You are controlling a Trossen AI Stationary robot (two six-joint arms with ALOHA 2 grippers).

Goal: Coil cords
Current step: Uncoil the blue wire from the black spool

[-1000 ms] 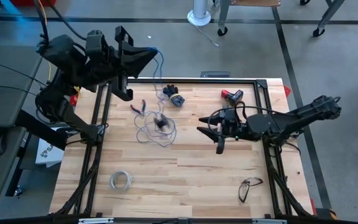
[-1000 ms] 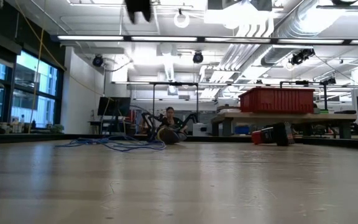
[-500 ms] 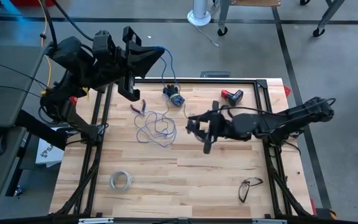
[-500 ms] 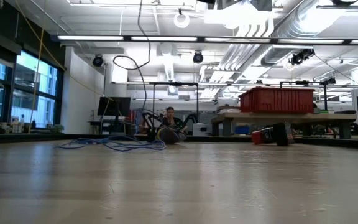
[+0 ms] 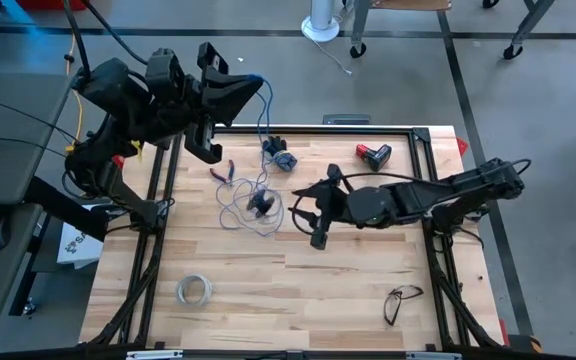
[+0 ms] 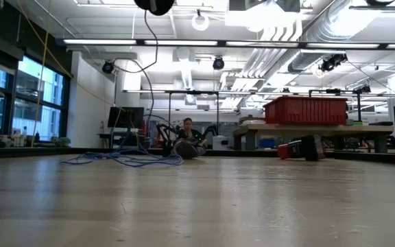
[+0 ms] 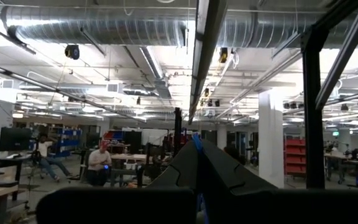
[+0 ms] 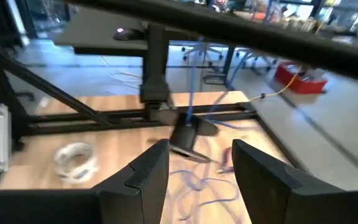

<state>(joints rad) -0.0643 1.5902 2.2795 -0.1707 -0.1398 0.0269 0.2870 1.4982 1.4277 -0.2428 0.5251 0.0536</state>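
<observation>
Left gripper: the left gripper (image 5: 250, 85) is hanging raised beyond the table's far-left corner, fingers pressed together and pinching the blue wire (image 5: 260, 120), whose end is showing between them in the left wrist view.
Right gripper: the right gripper (image 5: 306, 212) is reaching in high over the table (image 5: 348, 280), jaws standing apart with nothing between them.
Wire: from the left gripper's tips it is dropping down to the table, then lying in a loose tangle (image 5: 240, 207) below and ahead of the right gripper's fingertips.
Spool: the small dark spool (image 5: 261, 203) is hanging on the wire above that tangle, directly in front of the right gripper's open jaws, near but apart from them.
Progress: judging by the slack loops lying on the wood, the coiling is looking barely begun; one end is being held up, and nearly all the winding onto the spool seems left to do.
High view: this one alone is showing both arms together, plus the clutter beyond the right gripper's reach, such as the tape ring (image 5: 195, 290) and glasses (image 5: 401, 299).
Low view: it is showing the wire (image 6: 148, 75) hanging in a curve from above down to the heap (image 6: 125, 159).
Right wrist view: it is showing the open fingers (image 8: 146, 177) framing the spool (image 8: 188, 138) and the wire rising from it.
</observation>
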